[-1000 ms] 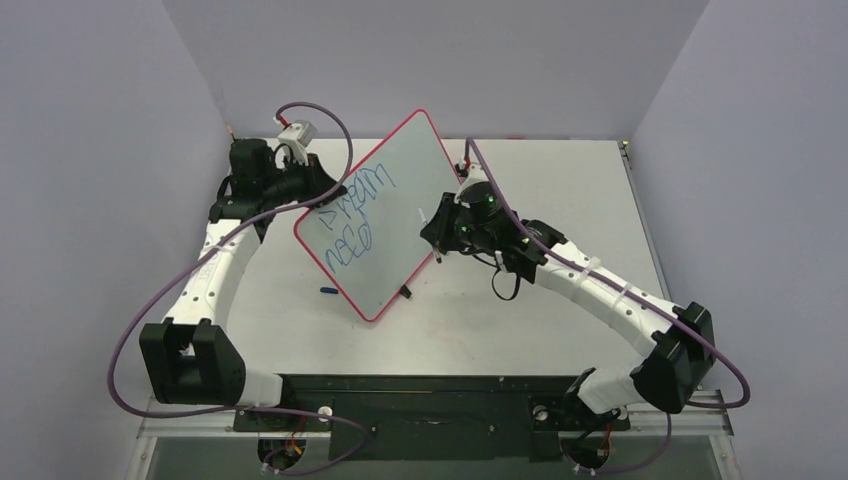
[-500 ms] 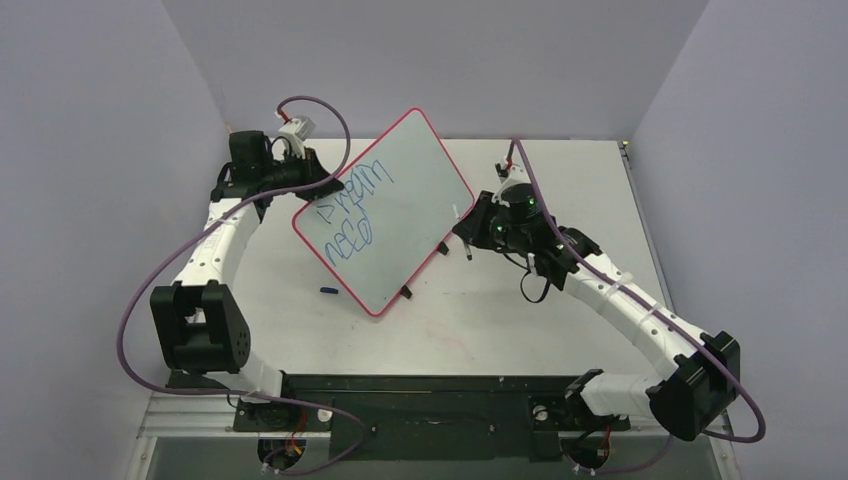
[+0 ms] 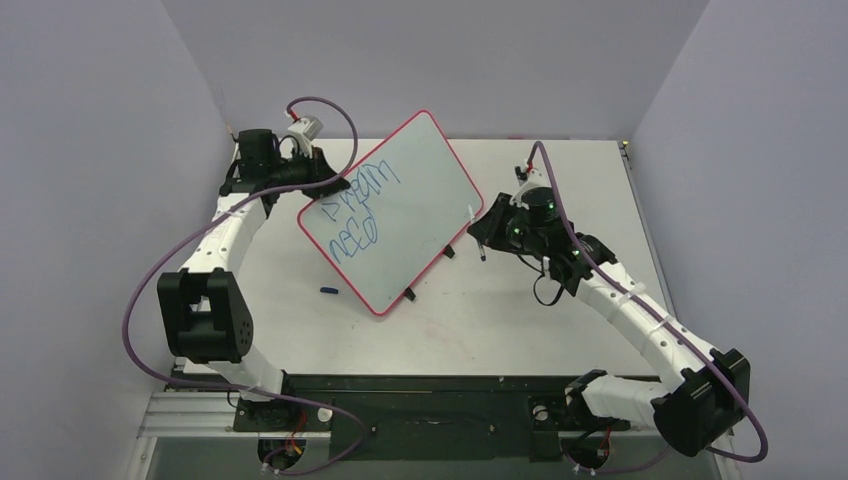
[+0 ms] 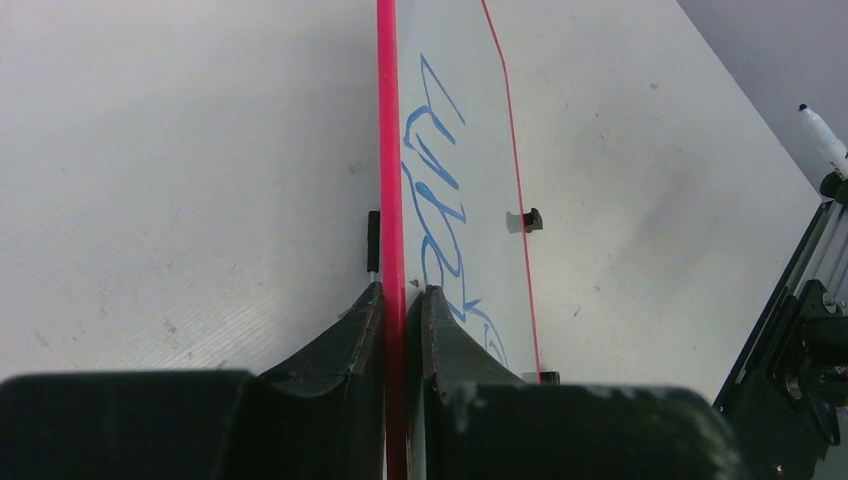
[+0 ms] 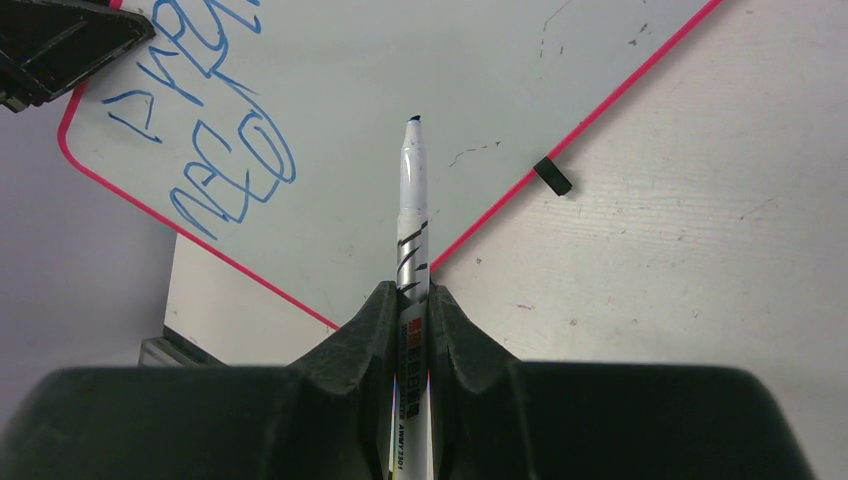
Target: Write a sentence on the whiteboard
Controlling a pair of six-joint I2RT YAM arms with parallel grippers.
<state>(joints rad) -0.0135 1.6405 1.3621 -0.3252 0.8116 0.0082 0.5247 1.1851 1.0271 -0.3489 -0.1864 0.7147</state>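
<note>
**Q:** Where is the whiteboard (image 3: 400,215)?
**A:** At the middle of the surface (image 3: 500,320), between the arms. The sentence (image 3: 355,215), two blue rows, lies near its left corner.
**Q:** And each tool?
**A:** The left tool (image 4: 397,292) is clamped on the board's red rim. The right tool (image 5: 412,290) is clamped on an uncapped marker (image 5: 411,190) beside the board's right edge.

Walls (image 3: 440,60): pale lilac, plain, closing three sides.
Bench (image 3: 480,335): white, matte, faintly scuffed.
Light: even, soft shadows.

White arm links (image 3: 222,240), black joints (image 3: 205,318), purple cables (image 3: 125,320), green wrist lights (image 3: 520,230), tapered black left claw (image 4: 402,292).
</note>
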